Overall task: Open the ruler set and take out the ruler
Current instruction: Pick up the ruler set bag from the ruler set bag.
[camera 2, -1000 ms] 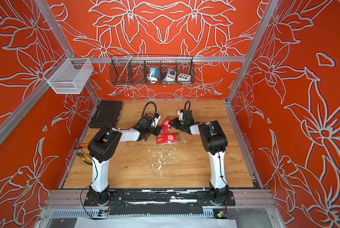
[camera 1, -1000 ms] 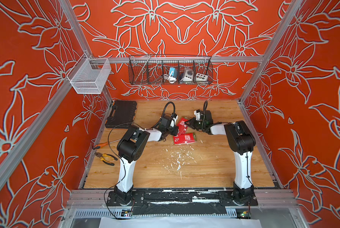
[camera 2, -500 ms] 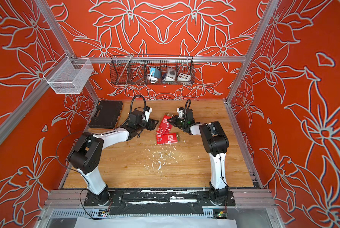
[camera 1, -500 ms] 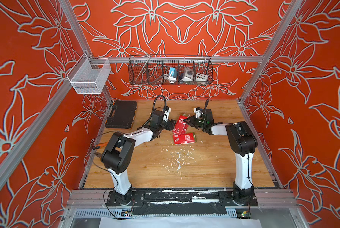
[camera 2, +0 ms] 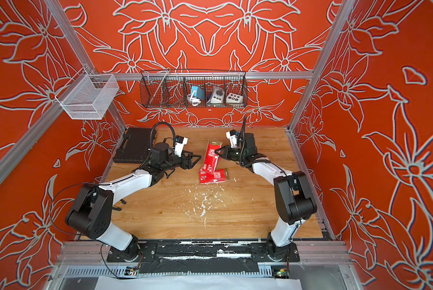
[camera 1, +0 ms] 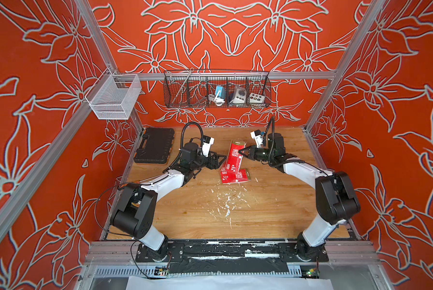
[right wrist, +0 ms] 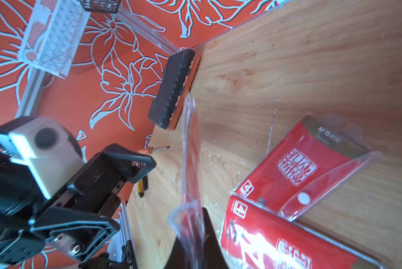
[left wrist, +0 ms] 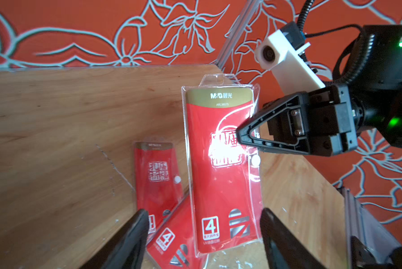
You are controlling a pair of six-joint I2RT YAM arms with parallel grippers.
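A red ruler set (camera 1: 235, 157) in a clear plastic sleeve stands tilted above the table, its lower end over a second red pack (camera 1: 235, 176) lying flat. My right gripper (camera 1: 241, 152) is shut on the sleeve's side edge (right wrist: 190, 219). In the left wrist view the held ruler set (left wrist: 221, 167) faces me. My left gripper (left wrist: 204, 212) stands open just short of it, one finger (left wrist: 134, 233) at each side, touching nothing. In a top view the left gripper (camera 2: 196, 159) sits just left of the set. No ruler shows apart from the packaging.
Two more red packs (left wrist: 155, 177) (left wrist: 172, 240) lie on the wood, one with its snap flap (right wrist: 303, 198) open. A black tool case (camera 1: 155, 145) sits at the back left. A screwdriver (right wrist: 155, 148) and pliers lie by the left edge. White flecks (camera 1: 225, 200) dot the table's middle.
My left gripper has opened, let go of the ruler set and risen, its elbow swinging outward. The right gripper keeps the set raised.
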